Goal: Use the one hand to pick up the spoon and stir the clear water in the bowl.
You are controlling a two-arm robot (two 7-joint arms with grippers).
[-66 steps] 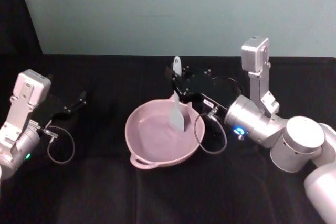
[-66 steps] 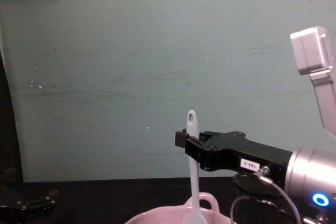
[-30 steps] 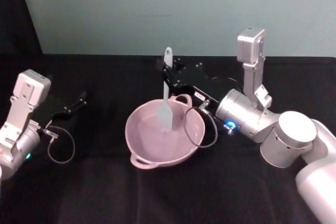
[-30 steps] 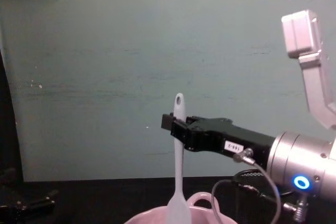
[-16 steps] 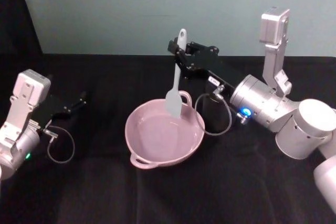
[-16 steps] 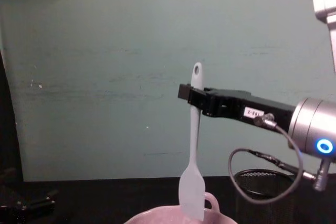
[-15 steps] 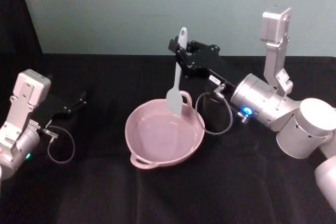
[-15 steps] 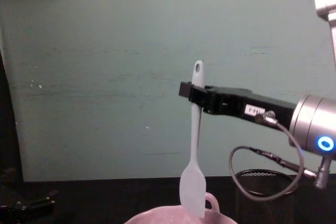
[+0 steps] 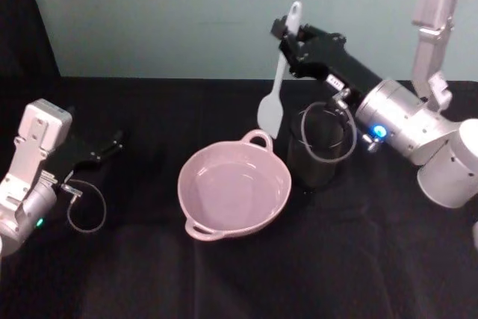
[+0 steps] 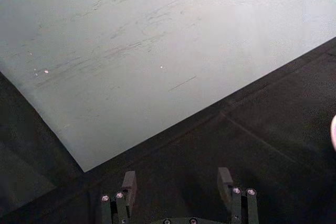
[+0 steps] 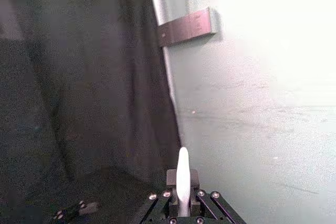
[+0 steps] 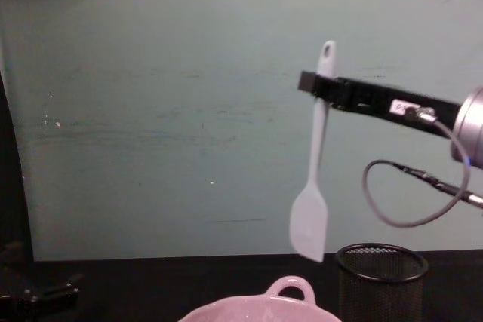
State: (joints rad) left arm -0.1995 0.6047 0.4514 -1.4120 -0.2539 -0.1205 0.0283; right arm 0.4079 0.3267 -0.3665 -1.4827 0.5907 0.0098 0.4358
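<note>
Lifted clear of the bowl (image 9: pixel 182 183), the spoon (image 9: pixel 280 72) now hangs upright at its 1 o'clock, blade just beside the black mesh cup (image 9: pixel 310 169), handle pinched in the right gripper (image 9: pixel 287 39) jaws. Left gripper (image 9: pixel 112 142) sits at 9 o'clock, jaws apart, empty.

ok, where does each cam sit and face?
Head: high, facing forward and down at the table; both arms show, right gripper holds the spoon clear of the bowl.
Chest: lower, facing across to the wall; right gripper enters from the right.
Left wrist: on the parked left gripper, fingers open, facing the wall.
Right wrist: faces the wall past its own fingers.
Shared: head and chest both catch spoon and bowl.
</note>
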